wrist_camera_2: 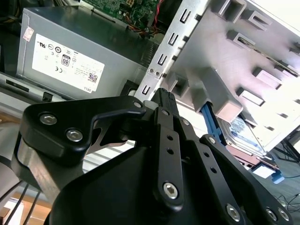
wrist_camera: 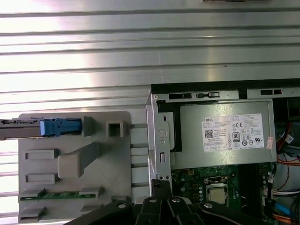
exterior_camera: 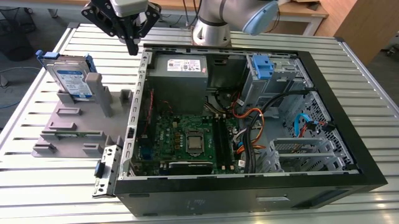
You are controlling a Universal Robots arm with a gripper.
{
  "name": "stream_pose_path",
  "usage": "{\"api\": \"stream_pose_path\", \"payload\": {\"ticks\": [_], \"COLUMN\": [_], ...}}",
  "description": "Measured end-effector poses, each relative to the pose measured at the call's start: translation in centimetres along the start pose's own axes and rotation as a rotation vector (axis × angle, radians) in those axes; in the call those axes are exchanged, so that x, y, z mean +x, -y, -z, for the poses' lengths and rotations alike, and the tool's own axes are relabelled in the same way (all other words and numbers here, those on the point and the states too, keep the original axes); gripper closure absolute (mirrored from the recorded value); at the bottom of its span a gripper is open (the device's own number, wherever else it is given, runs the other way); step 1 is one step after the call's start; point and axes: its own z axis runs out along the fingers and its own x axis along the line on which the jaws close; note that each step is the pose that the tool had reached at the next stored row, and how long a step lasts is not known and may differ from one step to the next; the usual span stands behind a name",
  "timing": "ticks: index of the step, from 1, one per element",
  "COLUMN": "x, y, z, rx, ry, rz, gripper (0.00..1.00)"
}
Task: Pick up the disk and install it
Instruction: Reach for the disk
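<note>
**Empty gripper above the case corner, disk upright in its holder**

The gripper hangs fingers-down over the back corner of the open computer case, on the exterior view's left side of it. Its 2 fingers are pressed together with nothing between them. In both wrist views the case's metal side wall and the grey power supply lie just below the fingertips.

The disk stands on edge in a grey holder. The holder rests on the slatted table just beside the case, toward the exterior view's left. The disk's blue carrier frames it, and its top edge is free. It is apart from the gripper.

The step in hand looks like the reach for the disk. To do it well, the fingers likely need to part wider than the disk's thin side before descending. They should come down centred over the top edge and close flat on the 2 broad faces. A grey post stands just beside the disk, so the approach should keep clear of it. A straight, level lift would help stop the carrier catching in its slot.
</note>
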Motion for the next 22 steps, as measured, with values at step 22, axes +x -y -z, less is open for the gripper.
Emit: {"api": "stream_pose_path", "payload": {"ticks": [22], "x": [1.52], "y": [0.11], "z": [0.08], "rx": [-0.001], "ry": [0.013], "rz": [0.001], "gripper": [0.89]}}
